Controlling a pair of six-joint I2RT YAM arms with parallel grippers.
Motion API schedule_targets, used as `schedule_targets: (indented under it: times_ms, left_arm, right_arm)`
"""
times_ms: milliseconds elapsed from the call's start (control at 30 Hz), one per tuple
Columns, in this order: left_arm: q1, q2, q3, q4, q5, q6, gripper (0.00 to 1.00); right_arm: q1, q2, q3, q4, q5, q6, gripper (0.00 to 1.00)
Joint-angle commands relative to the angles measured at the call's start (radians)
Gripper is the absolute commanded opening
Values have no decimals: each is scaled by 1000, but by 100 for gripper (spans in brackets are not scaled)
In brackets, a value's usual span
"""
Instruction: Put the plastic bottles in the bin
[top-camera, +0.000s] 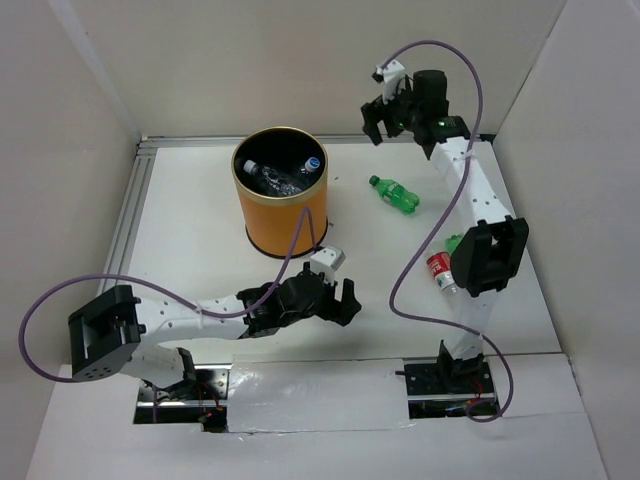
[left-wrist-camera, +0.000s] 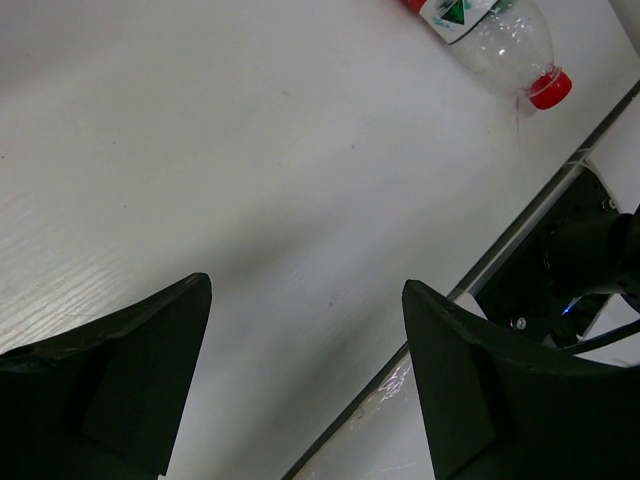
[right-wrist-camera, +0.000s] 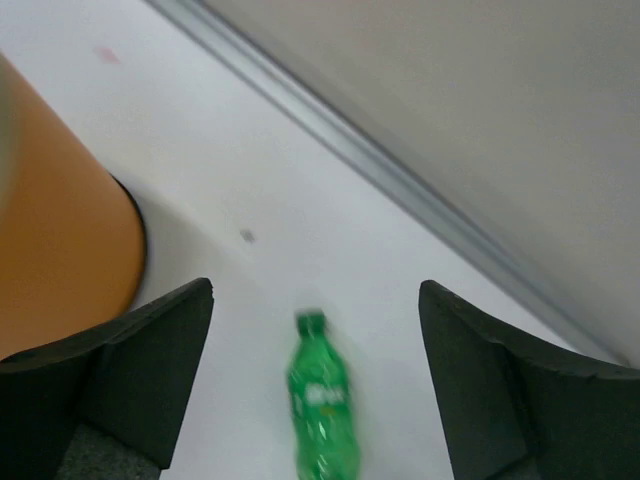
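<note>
The orange bin stands at the back left of the table, with several clear plastic bottles and a blue-capped one inside. One green bottle lies on the table to the right of the bin. In the right wrist view this green bottle lies below and between the fingers, apart from them. A red-capped bottle lies by the right arm, and something green peeks out behind that arm. My right gripper hangs open and empty near the back wall. My left gripper is open and empty, low over the table, in front of the bin. The red-capped bottle lies far ahead of it.
White walls enclose the table on three sides. A metal rail runs along the left edge and another along the back. The right arm's base sits at the near edge. Purple cables loop over both arms.
</note>
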Motion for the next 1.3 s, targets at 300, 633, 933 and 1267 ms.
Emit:
schedule_targets:
  times_ms: [300, 633, 933, 1267]
  left_arm:
    - [3, -29, -1, 29, 15, -3, 89]
    - [3, -86, -41, 0, -27, -25, 89]
    - [-6, -118, -87, -9, -27, -43, 88]
    - [-6, -149, -128, 0, -13, -34, 88]
  right_arm:
    - [-76, 345, 109, -345, 94, -276, 88]
    - [-85, 454, 90, -387, 232, -332, 75]
    - [-108, 168, 143, -467, -154, -309, 24]
    - [49, -109, 159, 253, -476, 254, 16]
